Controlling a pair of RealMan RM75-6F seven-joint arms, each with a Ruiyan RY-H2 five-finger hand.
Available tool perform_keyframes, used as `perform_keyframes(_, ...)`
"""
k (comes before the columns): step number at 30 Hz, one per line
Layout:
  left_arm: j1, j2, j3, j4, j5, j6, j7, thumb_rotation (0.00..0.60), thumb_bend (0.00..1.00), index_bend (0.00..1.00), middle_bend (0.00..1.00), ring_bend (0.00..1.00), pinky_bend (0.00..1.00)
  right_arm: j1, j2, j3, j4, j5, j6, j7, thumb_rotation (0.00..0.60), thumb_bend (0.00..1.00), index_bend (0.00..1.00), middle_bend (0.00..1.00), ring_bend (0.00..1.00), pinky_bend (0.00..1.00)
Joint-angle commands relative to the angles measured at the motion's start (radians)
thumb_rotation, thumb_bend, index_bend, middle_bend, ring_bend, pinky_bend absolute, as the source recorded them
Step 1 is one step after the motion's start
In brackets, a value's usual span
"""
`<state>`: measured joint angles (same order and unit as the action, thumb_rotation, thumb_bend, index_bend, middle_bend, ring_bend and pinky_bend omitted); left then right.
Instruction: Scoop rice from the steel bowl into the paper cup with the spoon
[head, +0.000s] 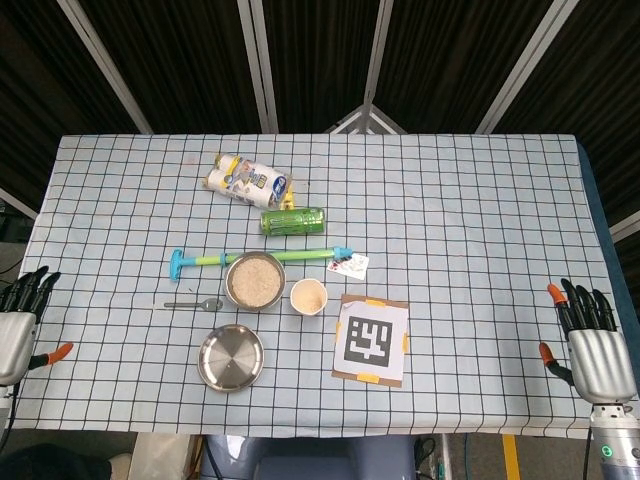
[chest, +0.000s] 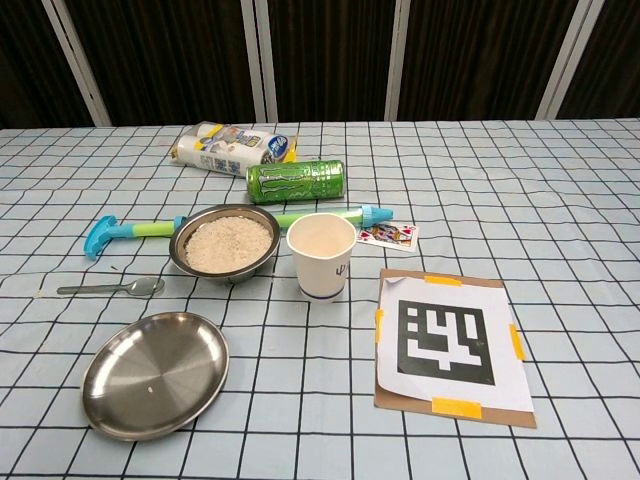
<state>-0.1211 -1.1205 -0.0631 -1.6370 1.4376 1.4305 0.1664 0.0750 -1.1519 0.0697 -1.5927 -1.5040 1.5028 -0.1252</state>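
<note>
A steel bowl full of rice stands near the table's middle. Right beside it is a white paper cup, upright and empty. A metal spoon lies flat on the cloth left of the bowl. My left hand hovers off the table's left edge, fingers spread, holding nothing. My right hand hangs at the far right edge, also with fingers apart and empty. Neither hand appears in the chest view.
An empty steel plate lies in front of the spoon. Behind the bowl lie a blue-green pump tool, a green can, a plastic-wrapped pack and a playing card. A marker board sits right of the cup.
</note>
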Motion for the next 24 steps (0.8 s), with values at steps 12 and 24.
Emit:
perform_keyframes(12, -0.204, -0.107, -0.12, -0.028, -0.232, -0.258, 0.189, 0.6, 0.29, 0.51, 0.98, 0.99, 1.0, -0.005, -0.009, 0.003, 0.008, -0.009, 0.018, 0.004, 0.6, 0.38, 0.0, 0.0, 0.0, 0.0)
perform_keyframes(24, -0.306, -0.241, -0.123, 0.029, -0.419, -0.352, 0.362, 0.6, 0.35, 0.51, 0.99, 1.0, 1.0, -0.01, -0.019, 0.004, 0.016, -0.016, 0.035, 0.004, 0.6, 0.38, 0.0, 0.0, 0.0, 0.0)
